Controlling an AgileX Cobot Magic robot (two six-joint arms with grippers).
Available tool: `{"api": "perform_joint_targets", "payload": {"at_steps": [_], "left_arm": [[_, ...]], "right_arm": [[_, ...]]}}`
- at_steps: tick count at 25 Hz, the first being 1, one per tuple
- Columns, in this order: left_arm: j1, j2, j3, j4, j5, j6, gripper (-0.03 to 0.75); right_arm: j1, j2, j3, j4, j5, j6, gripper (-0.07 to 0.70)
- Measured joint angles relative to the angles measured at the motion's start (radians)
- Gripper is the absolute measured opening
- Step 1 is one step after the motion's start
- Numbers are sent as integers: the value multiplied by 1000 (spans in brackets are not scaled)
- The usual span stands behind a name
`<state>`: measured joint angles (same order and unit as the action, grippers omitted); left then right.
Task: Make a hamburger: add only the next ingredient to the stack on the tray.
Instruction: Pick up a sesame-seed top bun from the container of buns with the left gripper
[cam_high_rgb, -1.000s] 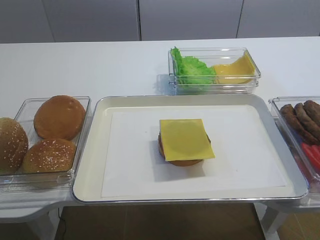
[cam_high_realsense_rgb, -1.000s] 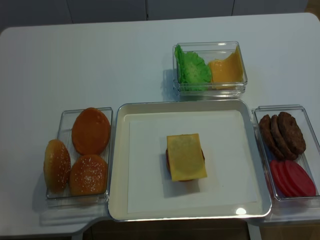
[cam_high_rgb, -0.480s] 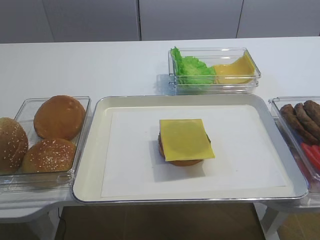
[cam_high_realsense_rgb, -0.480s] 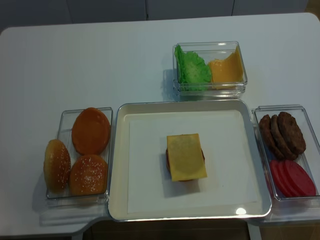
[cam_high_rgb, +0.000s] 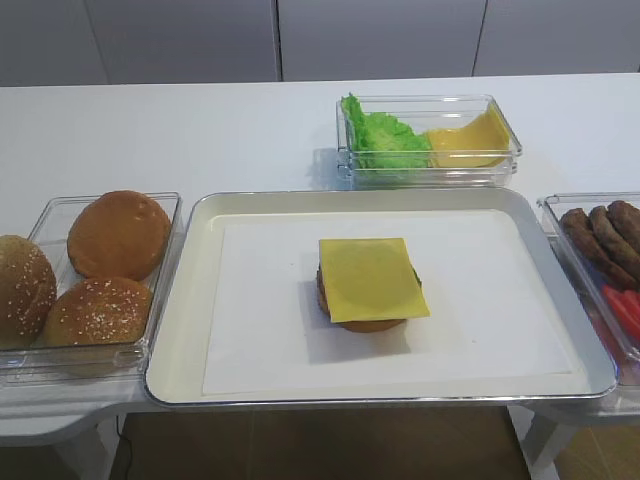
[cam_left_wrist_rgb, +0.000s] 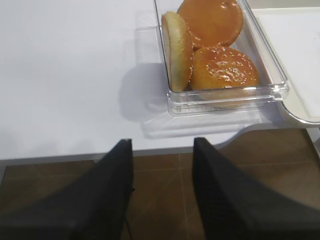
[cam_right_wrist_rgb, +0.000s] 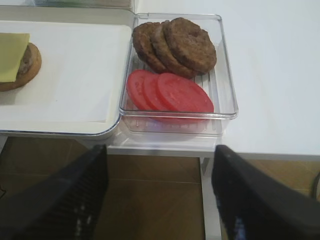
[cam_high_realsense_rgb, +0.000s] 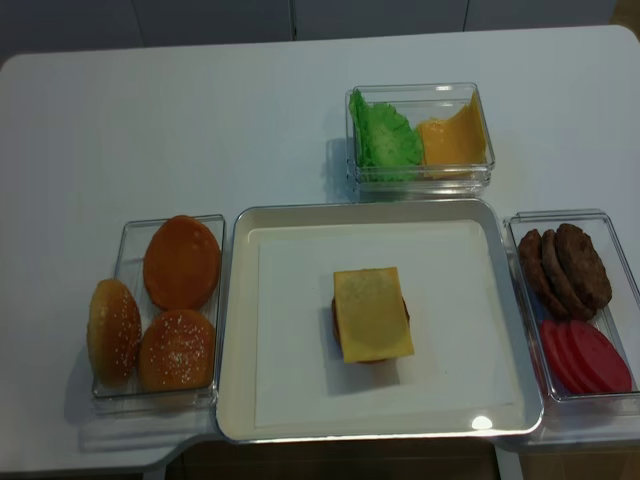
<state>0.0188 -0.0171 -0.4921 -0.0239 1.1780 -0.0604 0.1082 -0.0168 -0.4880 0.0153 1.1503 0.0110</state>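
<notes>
The sesame bun top (cam_high_realsense_rgb: 177, 350) lies untouched in the clear box (cam_high_realsense_rgb: 128, 250) at nine o'clock from the tray (cam_high_realsense_rgb: 240, 330), dome up, glossy, golden-brown and seed-flecked, beside a smooth seedless bun (cam_high_realsense_rgb: 182, 261) and another seeded bun (cam_high_realsense_rgb: 113, 331) standing on edge. On the tray's white paper, the stack (cam_high_realsense_rgb: 371, 315) already has a tan base, brown patty and square yellow cheese overhanging; by my reading only the top remains. The left fingers (cam_left_wrist_rgb: 117, 200) hang spread and empty off the surface's near edge. The right fingers (cam_right_wrist_rgb: 75, 195) are likewise apart, holding nothing.
</notes>
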Motion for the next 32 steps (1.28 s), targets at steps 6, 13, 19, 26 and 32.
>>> {"api": "perform_joint_targets", "payload": {"at_steps": [6, 13, 19, 26, 32], "left_arm": [[0, 0, -7, -13, 0, 0, 354], [0, 57, -88, -58, -16, 2, 387], [0, 317, -185, -67, -130, 71, 388], [0, 681, -292, -72, -174, 51, 389], [0, 935, -343, -72, -184, 9, 389]], "right_arm": [[0, 0, 0, 0, 0, 0, 492], [0, 0, 0, 0, 0, 0, 492], [0, 0, 0, 0, 0, 0, 492], [0, 0, 0, 0, 0, 0, 492], [0, 0, 0, 0, 0, 0, 492]]}}
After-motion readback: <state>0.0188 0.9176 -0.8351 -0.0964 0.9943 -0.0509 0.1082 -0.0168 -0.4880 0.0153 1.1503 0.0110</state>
